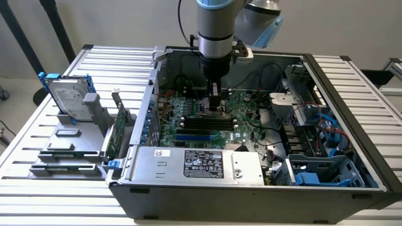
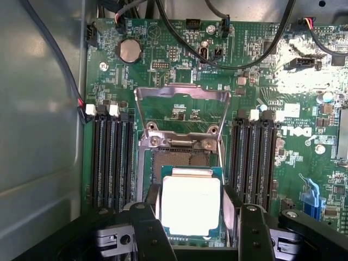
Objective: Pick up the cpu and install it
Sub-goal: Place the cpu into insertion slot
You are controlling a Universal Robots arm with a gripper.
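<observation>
Two fingers (image 2: 147,231) of the tool (image 2: 197,217) stood clamped on opposite edges of the cpu (image 2: 190,204) in the wrist view, its dull silver top facing the camera. I saw the chip held over the motherboard's socket (image 2: 182,157), whose metal load frame (image 2: 182,95) was flipped open; whether they touched I could not tell. On the exterior view the arm reached straight down into the open computer case (image 1: 251,202) on the slatted table (image 1: 63,197). A hard drive (image 1: 66,96) in blue brackets stood well apart at that view's left.
</observation>
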